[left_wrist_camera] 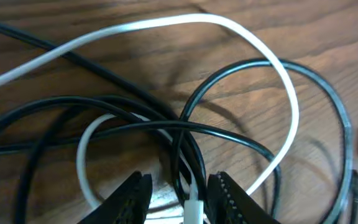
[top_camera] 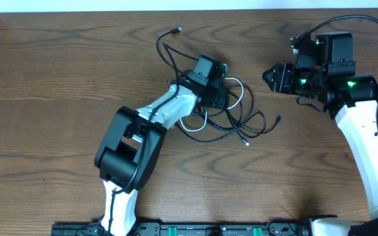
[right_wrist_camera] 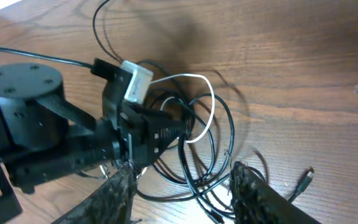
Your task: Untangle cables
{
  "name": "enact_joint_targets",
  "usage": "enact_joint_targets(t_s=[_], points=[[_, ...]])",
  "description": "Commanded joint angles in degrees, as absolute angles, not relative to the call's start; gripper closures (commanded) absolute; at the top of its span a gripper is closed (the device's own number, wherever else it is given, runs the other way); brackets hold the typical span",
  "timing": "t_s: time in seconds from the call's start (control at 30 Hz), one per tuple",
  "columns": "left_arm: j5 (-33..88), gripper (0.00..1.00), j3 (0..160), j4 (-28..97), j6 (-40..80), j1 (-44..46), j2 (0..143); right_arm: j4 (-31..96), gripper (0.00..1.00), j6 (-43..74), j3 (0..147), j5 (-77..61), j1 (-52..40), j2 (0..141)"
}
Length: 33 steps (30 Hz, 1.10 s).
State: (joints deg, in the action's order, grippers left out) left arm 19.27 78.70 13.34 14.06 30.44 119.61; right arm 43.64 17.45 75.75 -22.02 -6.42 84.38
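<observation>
On the bench (top_camera: 44, 98), light, limp cables (top_camera: 241, 121) tangle; left tool (left_wrist_camera: 178, 186) half-open astride the white cord (left_wrist_camera: 247, 37), not yet holding it; right tool (right_wrist_camera: 182, 169) open, empty.

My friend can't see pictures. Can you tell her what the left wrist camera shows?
A white cable loops through a tangle of black cables on a brown wooden table, seen close up. At the bottom edge, two black robot fingers stand apart, with the white cable and a black one passing between them.
</observation>
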Motion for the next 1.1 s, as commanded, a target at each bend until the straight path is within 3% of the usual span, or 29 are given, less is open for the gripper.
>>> enact_joint_targets(t_s=[0.0, 0.47, 0.5, 0.57, 0.6, 0.77, 0.9, 1.07], points=[[10.7, 0.66, 78.8, 12.2, 11.6, 32.4, 120.8, 44.0, 0.53, 17.1, 76.1, -21.3, -6.5, 84.7], [7.8, 0.66, 78.8, 1.7, 9.5, 33.5, 126.3, 45.3, 0.51, 17.1, 76.0, -20.9, -6.9, 84.7], [7.8, 0.69, 78.8, 0.7, 9.5, 33.5, 126.3, 45.3, 0.51, 17.1, 76.0, -20.9, -7.2, 84.8], [7.8, 0.92, 78.9, 0.5, 9.5, 33.5, 126.3, 45.3, 0.51, 17.1, 76.0, -20.9, -7.6, 85.1], [7.8, 0.93, 78.9, 1.1, 9.5, 33.5, 126.3, 45.3, 0.51, 17.1, 76.0, -20.9, -8.0, 85.6], [8.3, 0.93, 81.1, 15.0, 13.6, 30.8, 121.4, 45.2, 0.51, 17.1, 76.0, -20.9, -9.6, 88.2], [17.1, 0.93, 83.3, 29.2, 14.3, 27.0, 112.1, 43.7, 0.51, 17.1, 76.0, -21.9, -10.9, 90.1], [25.1, 0.93, 83.3, 35.0, 14.2, 24.8, 98.9, 40.1, 0.51, 16.0, 76.0, -26.1, -13.6, 91.6]])
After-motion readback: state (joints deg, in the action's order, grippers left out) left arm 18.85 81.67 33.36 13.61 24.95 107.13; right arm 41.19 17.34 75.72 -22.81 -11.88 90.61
